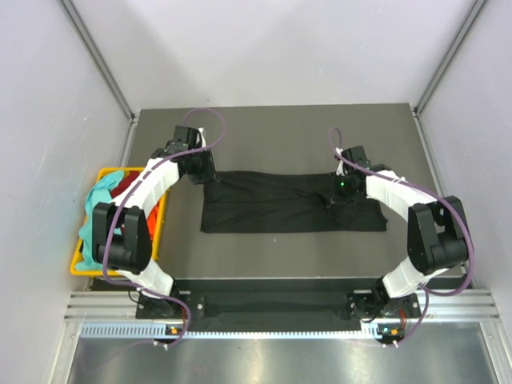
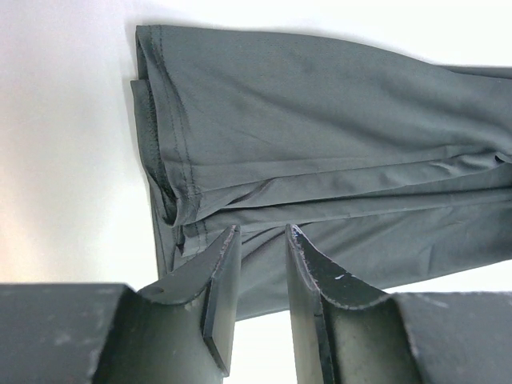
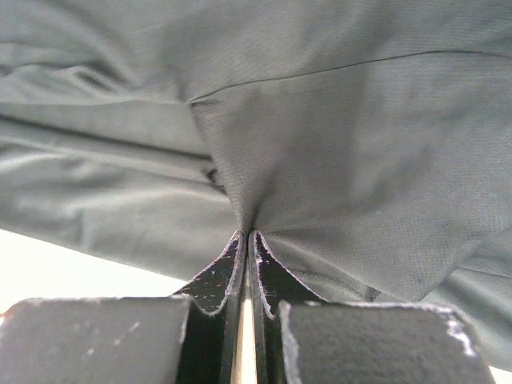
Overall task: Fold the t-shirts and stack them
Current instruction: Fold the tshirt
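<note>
Mid-fold on black t-shirt point(image 1: 280, 212), long strip on counter point(image 1: 272, 132): right gripper point(image 3: 246, 238) clamped on cloth, left gripper point(image 2: 262, 234) apart at left hem; next, likely open right and let go of the cloth.

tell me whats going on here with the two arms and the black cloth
Both arms are working on a black t-shirt, which lies on the table as a long, partly folded strip. The right gripper is shut, pinching a fold of cloth near the strip's right end. The left gripper is at the left end with its jaws apart, clamping nothing. A teal shirt and a red one sit in the yellow basket on the left.
</note>
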Tool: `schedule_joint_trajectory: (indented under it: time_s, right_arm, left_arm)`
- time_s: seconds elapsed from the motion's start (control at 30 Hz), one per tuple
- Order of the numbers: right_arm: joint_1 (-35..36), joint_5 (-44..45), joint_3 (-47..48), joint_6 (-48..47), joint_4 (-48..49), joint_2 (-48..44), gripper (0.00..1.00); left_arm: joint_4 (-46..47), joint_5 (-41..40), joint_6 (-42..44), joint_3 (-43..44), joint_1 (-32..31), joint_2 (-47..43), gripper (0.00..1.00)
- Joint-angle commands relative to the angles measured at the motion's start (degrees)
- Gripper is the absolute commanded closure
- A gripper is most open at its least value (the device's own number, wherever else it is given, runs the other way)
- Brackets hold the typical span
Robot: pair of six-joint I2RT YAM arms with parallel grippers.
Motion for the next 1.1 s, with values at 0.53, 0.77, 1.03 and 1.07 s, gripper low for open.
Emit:
schedule_joint_trajectory:
  time_s: [0.53, 0.77, 1.03, 1.07]
  right_arm:
    - [-6.2, 0.7, -2.1, 1.5, 2.0, -0.5, 0.91]
    - [-2.5, 12.9, 1.2, 1.7, -1.8, -0.6, 0.80]
    - [6.8, 26.4, 7.0, 1.6, -9.9, -5.9, 0.72]
    - [7.9, 27.0, 7.1, 1.2, -9.4, -6.1, 0.72]
  left_arm:
    - [0.6, -0.6, 1.0, 0.0, 0.0, 0.1, 0.65]
    - [0.4, -1.1, 1.1, 0.1, 0.0, -0.2, 0.65]
    - [0.6, -0.3, 1.0, 0.0, 0.0, -0.6, 0.65]
    - [0.7, -0.3, 1.0, -0.1, 0.0, -0.7, 0.65]
